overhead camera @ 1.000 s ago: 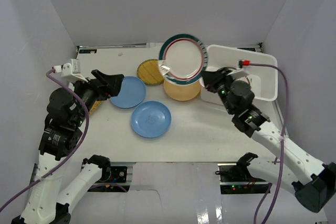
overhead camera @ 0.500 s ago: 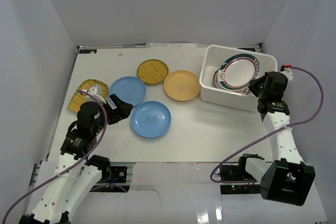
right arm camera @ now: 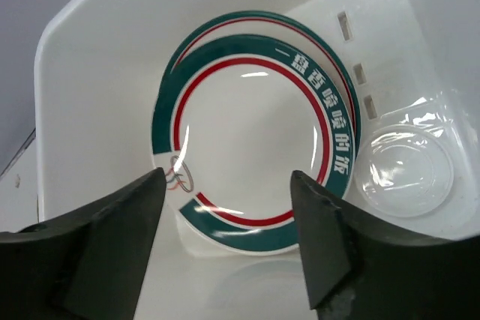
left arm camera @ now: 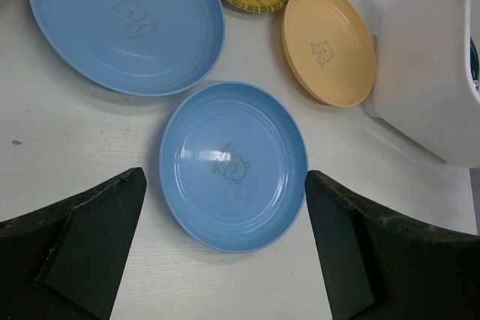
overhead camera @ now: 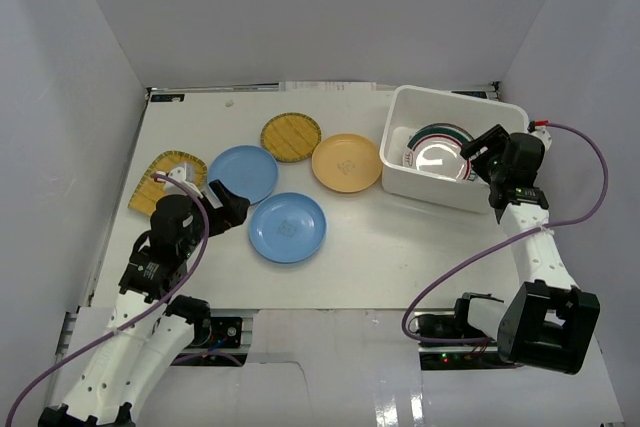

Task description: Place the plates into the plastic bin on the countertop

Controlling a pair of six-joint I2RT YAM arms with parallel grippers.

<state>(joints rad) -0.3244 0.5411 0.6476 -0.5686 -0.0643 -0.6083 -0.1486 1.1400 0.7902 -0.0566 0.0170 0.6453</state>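
Two white plates with green and red rims [overhead camera: 437, 152] [right arm camera: 251, 148] lie stacked in the plastic bin [overhead camera: 430, 187] [right arm camera: 97, 73]. My right gripper [overhead camera: 482, 152] [right arm camera: 227, 177] hangs open just over them and holds nothing. On the countertop [overhead camera: 380, 247] lie two light blue plates [overhead camera: 288, 227] [overhead camera: 243, 174], an orange-yellow plate [overhead camera: 346, 162], a round striped plate [overhead camera: 290, 136] and a fan-shaped striped plate [overhead camera: 160, 169]. My left gripper [overhead camera: 228, 205] [left arm camera: 225, 177] stands wide open, empty, just left of the nearer blue plate [left arm camera: 232, 166].
A clear plastic dish [right arm camera: 405, 170] lies on the bin's slotted floor beside the stacked plates. The bin's wall [left arm camera: 427, 73] rises right of the orange-yellow plate [left arm camera: 328, 44]. Pale grey walls enclose the countertop on three sides.
The right gripper carried the white plate into the bin, then opened and let it go; it now lies flat on the other. The left arm drew back toward the near blue plate.
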